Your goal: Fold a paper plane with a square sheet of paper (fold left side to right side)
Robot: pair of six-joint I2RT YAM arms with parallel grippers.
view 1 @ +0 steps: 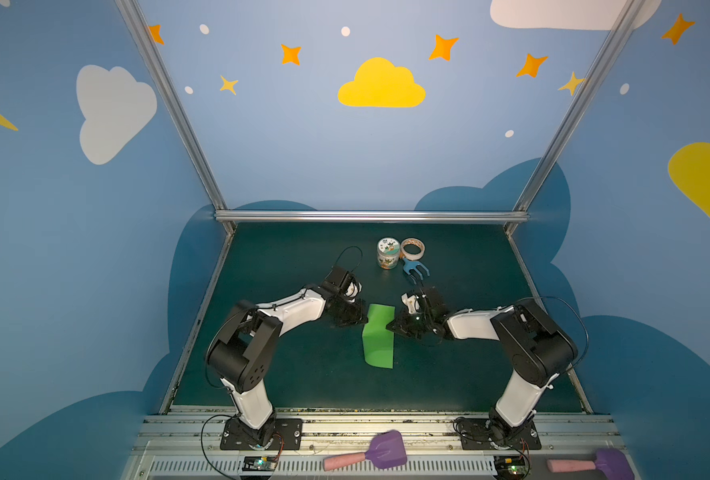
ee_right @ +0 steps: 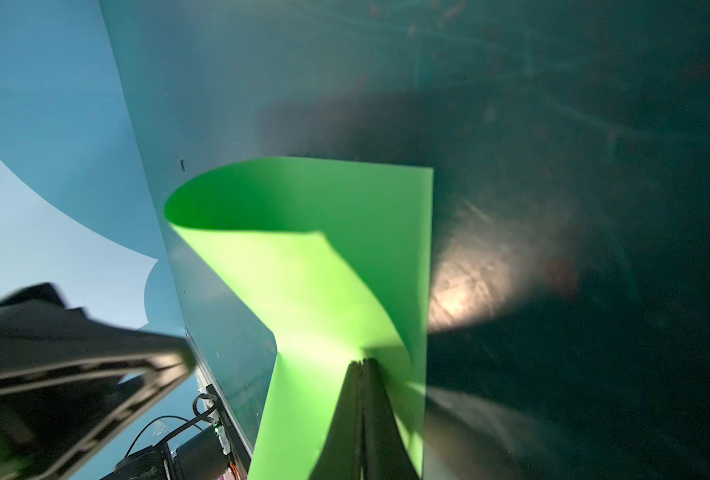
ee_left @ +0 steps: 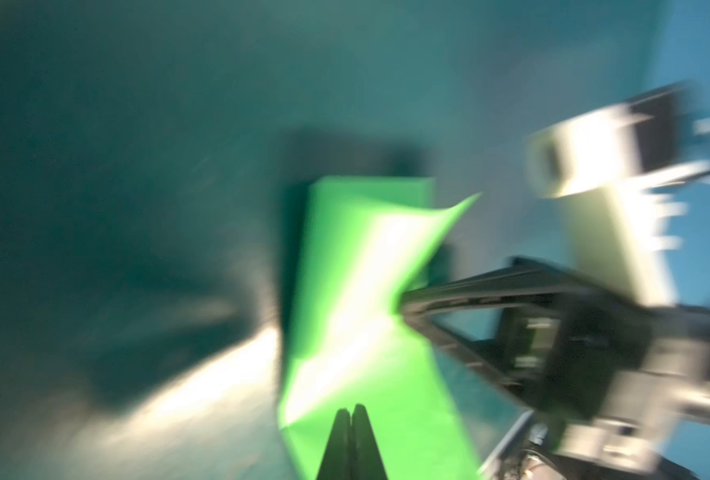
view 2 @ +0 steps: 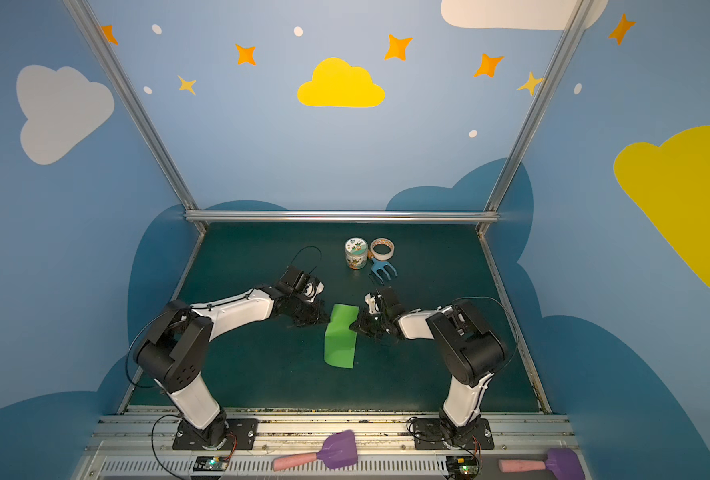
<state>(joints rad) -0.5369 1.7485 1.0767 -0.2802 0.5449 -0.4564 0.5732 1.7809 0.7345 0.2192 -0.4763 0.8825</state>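
The square sheet of paper (view 1: 378, 340) (view 2: 340, 340) is bright green and lies mid-table, folded over into a narrow upright strip. Its fold along the left side is still rounded (ee_right: 303, 291). My left gripper (view 1: 361, 318) (view 2: 324, 318) is shut at the strip's upper left edge. Its tips (ee_left: 351, 409) hover over the green sheet (ee_left: 345, 291), and that view is blurred. My right gripper (view 1: 390, 326) (view 2: 352, 326) (ee_right: 361, 361) is shut, with its tips bearing on the top layer's right edge. The paper dips there, and the flap's far corner lifts. No paper plane shows.
Behind the grippers stand a printed jar (view 1: 388, 252), a roll of tape (view 1: 412, 248) and a blue toy fork (view 1: 415, 268). Two purple scoops with pink handles (view 1: 382, 451) (view 1: 594, 463) lie on the front rail. Metal posts frame the dark green table.
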